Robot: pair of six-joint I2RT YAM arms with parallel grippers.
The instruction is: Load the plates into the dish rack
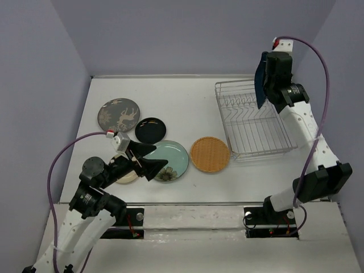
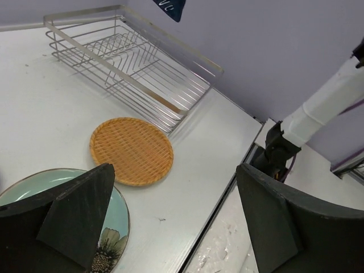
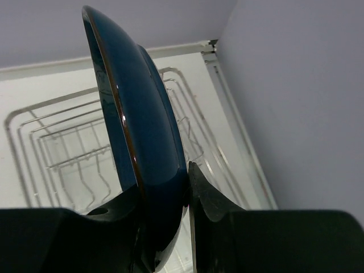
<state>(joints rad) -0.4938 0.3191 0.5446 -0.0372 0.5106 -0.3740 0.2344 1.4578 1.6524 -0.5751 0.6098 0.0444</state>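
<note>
Right wrist view: we find the right end effector (image 3: 170,196) clamped on the lower rim of the glossy dark blue round plate (image 3: 133,125), which it holds upright, on edge. We judge this deliberate: an edge-on plate can drop between tines. The plate hangs above the far end of the silver wire dish rack (image 3: 57,142), clear of it; we see no plate in the rack.

The left end effector (image 2: 173,219) has its fingers wide apart and holds nothing. It hovers over the pale teal flowered plate (image 1: 177,154), near the orange woven-textured plate (image 2: 132,151).

Also on the white desk (image 1: 182,102) lie a glossy black plate (image 1: 151,129), a grey-brown patterned plate (image 1: 118,114) and a cream plate (image 1: 124,177), mostly hidden beneath the left arm.
</note>
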